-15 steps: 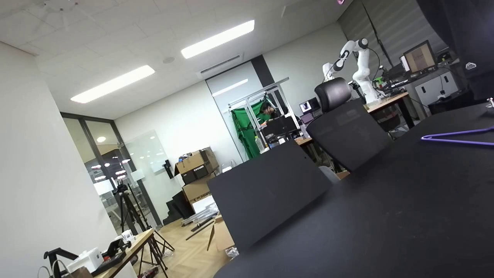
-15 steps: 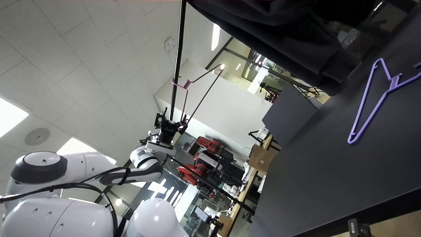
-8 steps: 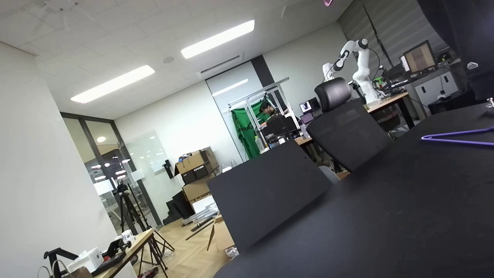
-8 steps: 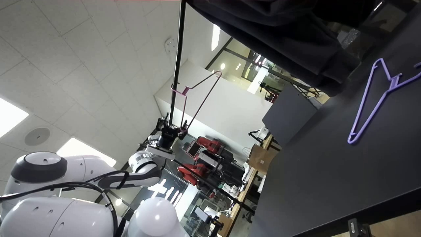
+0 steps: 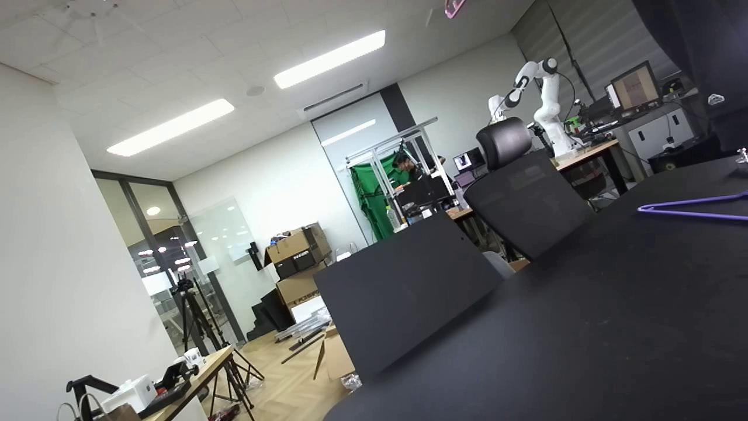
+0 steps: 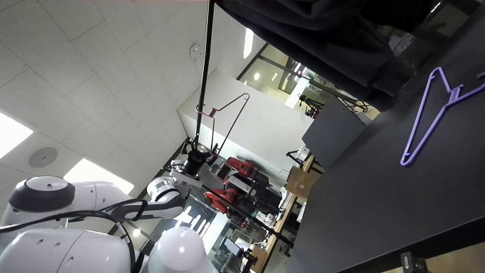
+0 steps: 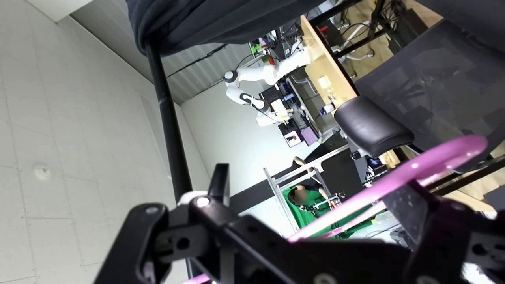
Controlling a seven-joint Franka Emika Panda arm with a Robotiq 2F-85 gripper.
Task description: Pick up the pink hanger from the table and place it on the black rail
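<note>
Pink hanger (image 7: 410,171) at the black rail (image 7: 169,122), gripper (image 7: 312,194) jaws wide apart

Pink hanger: thin, magenta, raised off the table (image 6: 360,197). In an exterior view, just off centre toward 10 o'clock, hook at the black rail and apparently looped around it; one corner points to 1 o'clock, another toward 6, at the gripper. Its tip (image 5: 450,14) shows in an exterior view at the upper edge, between 12 and 1 o'clock.

Gripper: in the wrist view, parted jaws at 7 and 4 o'clock; pink bars run across the gap, a corner overlapping the 4 o'clock jaw. Whether they touch, cannot tell.

Black rail: in the wrist view, from between 10 and 11 o'clock down to 7; dark cloth (image 7: 221,23) bunched around its upper end.

Robot arm (image 6: 94,246): white, at 8 o'clock in an exterior view.

Purple hanger (image 6: 454,95): flat on the table, near 3 o'clock in both exterior views, cut by the frame.

Background, an exterior view: dark panel (image 5: 409,292), 5 o'clock; black chair (image 5: 505,143) and another white arm (image 5: 548,108), near 2 o'clock.
</note>
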